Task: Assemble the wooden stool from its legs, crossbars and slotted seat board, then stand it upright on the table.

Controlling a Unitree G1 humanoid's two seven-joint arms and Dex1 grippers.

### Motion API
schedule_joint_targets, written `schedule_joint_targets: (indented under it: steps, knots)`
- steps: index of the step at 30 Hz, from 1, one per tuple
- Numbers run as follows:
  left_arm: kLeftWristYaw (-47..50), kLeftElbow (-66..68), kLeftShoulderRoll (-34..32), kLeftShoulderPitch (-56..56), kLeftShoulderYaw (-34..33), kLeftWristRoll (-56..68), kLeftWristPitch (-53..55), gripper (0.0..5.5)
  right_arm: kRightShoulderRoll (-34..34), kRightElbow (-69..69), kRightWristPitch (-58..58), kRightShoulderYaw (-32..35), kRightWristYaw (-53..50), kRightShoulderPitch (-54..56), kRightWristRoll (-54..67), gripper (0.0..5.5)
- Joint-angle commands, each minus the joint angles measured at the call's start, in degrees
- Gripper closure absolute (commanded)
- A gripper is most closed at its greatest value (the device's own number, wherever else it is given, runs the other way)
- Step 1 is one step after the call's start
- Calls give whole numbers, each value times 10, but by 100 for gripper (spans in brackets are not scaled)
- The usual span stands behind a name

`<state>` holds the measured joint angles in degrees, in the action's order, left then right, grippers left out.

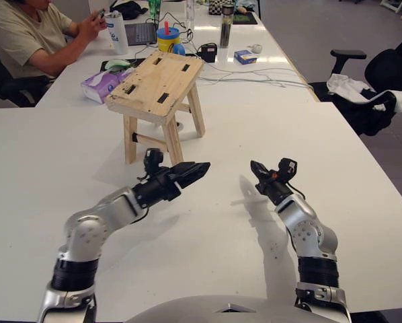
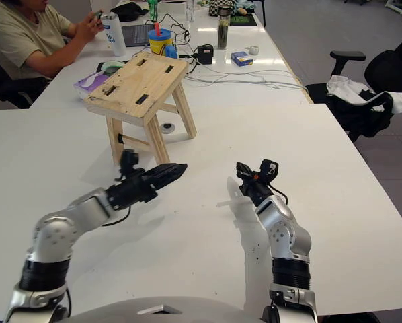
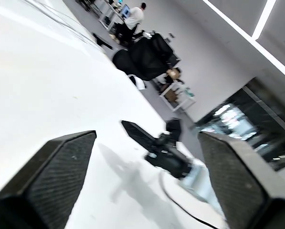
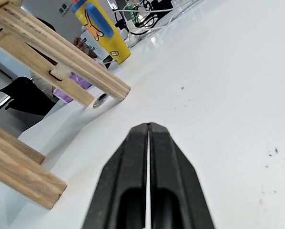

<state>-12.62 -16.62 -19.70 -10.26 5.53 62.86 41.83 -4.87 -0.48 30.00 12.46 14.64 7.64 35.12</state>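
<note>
I am looking at the wooden stool [image 1: 162,101], which is standing upright on its legs [image 1: 172,142] on the far part of the white table [image 1: 342,161]. The slotted seat board [image 1: 157,82] is sitting on top and a crossbar [image 1: 148,140] is joining the front legs, so I am judging the assembly as finished. The left gripper [image 1: 199,169] is moving quickly, well above the table, just in front of the stool, its jaws spread apart and holding nothing. The right gripper [image 1: 256,168] is hanging near the table, further right, with jaws pressed together and empty. Both are clear of the stool, which seems sensible to me, as a touch could be tipping it over.
</note>
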Motion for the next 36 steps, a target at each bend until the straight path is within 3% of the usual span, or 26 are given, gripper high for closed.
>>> schedule_joint_targets:
  steps: [1, 5, 9, 14, 15, 24, 30, 36]
  knots:
    - [21, 279, 62, -165, 167, -355, -209, 219, -18, 56, -7, -27, 32, 70, -27, 550]
    - [70, 486, -46, -210, 114, -460, -296, 289, -15, 60, -13, -36, 41, 79, -35, 550]
    - [61, 735, -165, -340, 103, -537, -406, 354, -8, 67, -23, -39, 39, 76, -36, 550]
    - [47, 866, -205, -436, 127, -602, -450, 441, -10, 75, -27, -48, 41, 87, -43, 550]
    - [43, 876, -204, -440, 123, -607, -458, 459, -11, 74, -26, -51, 41, 88, -47, 550]
    - [13, 855, -115, -326, -16, -546, -560, 459, -19, 72, -20, -85, 52, 80, -82, 550]
    - [39, 683, -31, -224, -107, -486, -602, 459, -15, 84, -63, -95, 16, 111, -144, 550]
    - [86, 531, 39, -204, -116, -489, -530, 459, -13, 162, -150, -98, -3, 190, -207, 550]
